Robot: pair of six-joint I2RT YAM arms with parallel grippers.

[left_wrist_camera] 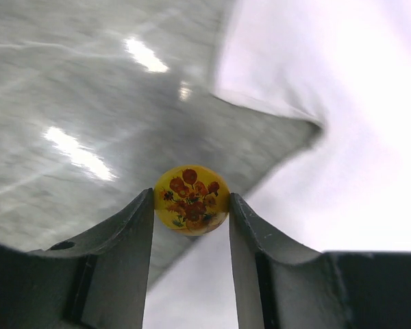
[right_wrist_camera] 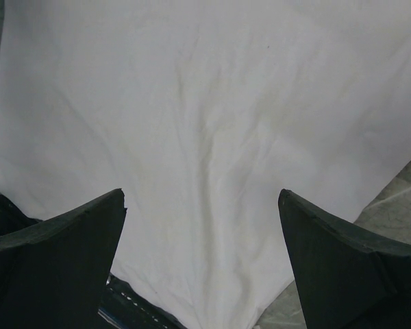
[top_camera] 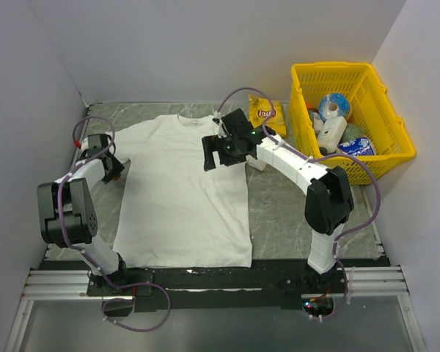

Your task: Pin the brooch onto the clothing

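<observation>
Left pincer [left_wrist_camera: 192, 209] half closed, gripping the brooch [left_wrist_camera: 192, 199] between both fingers, over the table [left_wrist_camera: 68, 103] at the T-shirt [top_camera: 183, 191] sleeve edge. Right pincer [right_wrist_camera: 202, 205] wide open, holding nothing, above the shirt. Yellow basket [top_camera: 330, 70]: white bottle [top_camera: 330, 134], blue packet [top_camera: 356, 147], other items unclear.

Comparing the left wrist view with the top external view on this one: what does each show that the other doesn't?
Only the left wrist view: the brooch, a round yellow badge with red-orange flowers, pinched between the left fingers near the edge of the T-shirt.

Only the top external view: the T-shirt's full outline laid flat, the right gripper above it, the yellow basket and the crisp bag.

Both: white T-shirt fabric and the grey marbled table.
</observation>
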